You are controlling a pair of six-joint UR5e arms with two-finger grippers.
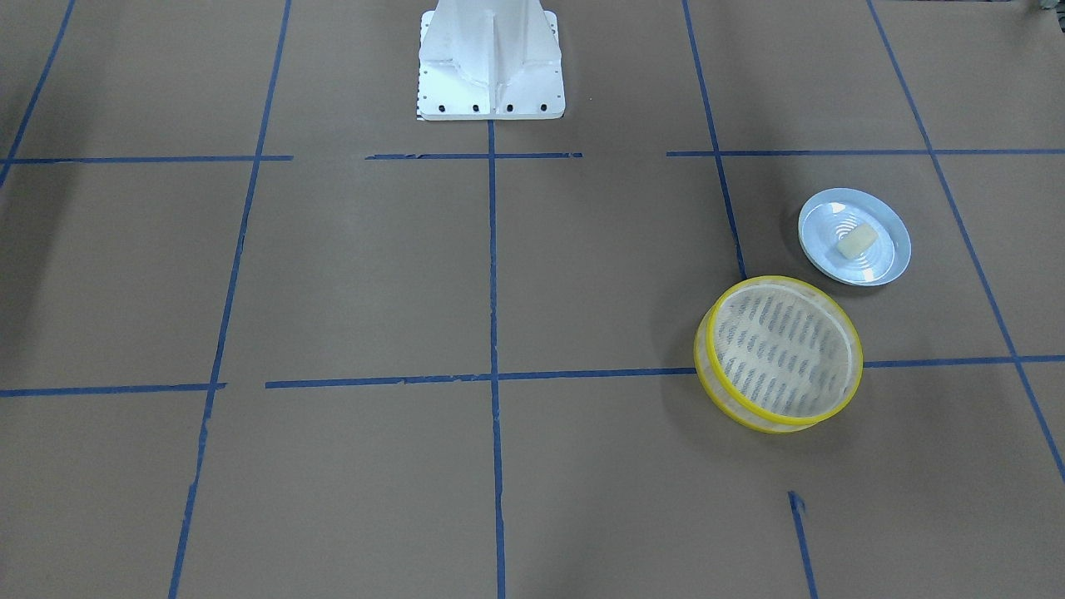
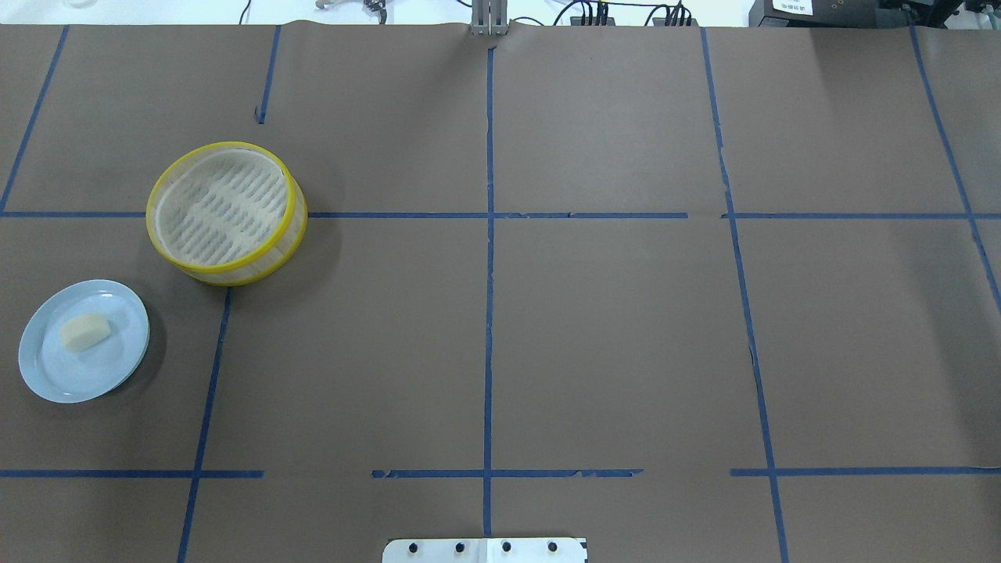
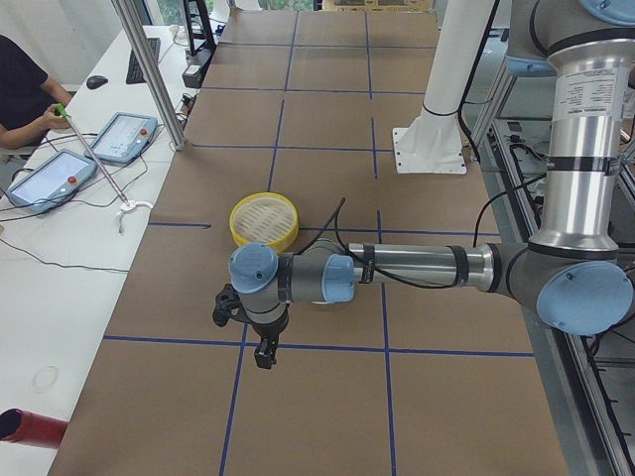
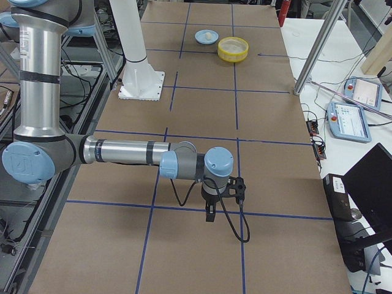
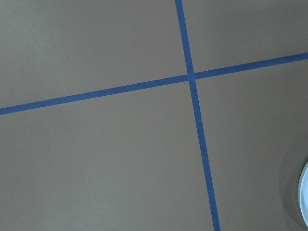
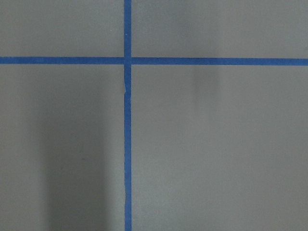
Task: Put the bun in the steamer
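Note:
The bun (image 1: 857, 243) is a small cream-white block lying on a pale blue plate (image 1: 819, 208). It also shows in the overhead view (image 2: 84, 331) and far off in the exterior right view (image 4: 209, 37). The steamer (image 1: 778, 283), with yellow rims and a slotted floor, stands empty beside the plate (image 2: 47, 375); it also shows in the overhead view (image 2: 293, 227). My left gripper (image 3: 263, 352) hangs high over the table, on the near side of the steamer (image 3: 264, 236). My right gripper (image 4: 210, 214) hangs at the table's other end. Both are open.
The brown paper table carries a grid of blue tape lines. The robot's white base (image 1: 491, 66) stands at the middle of its edge. The left wrist view shows a tape crossing and the plate's edge (image 5: 305, 192). Operators' tablets (image 3: 50, 174) lie beyond the table's edge.

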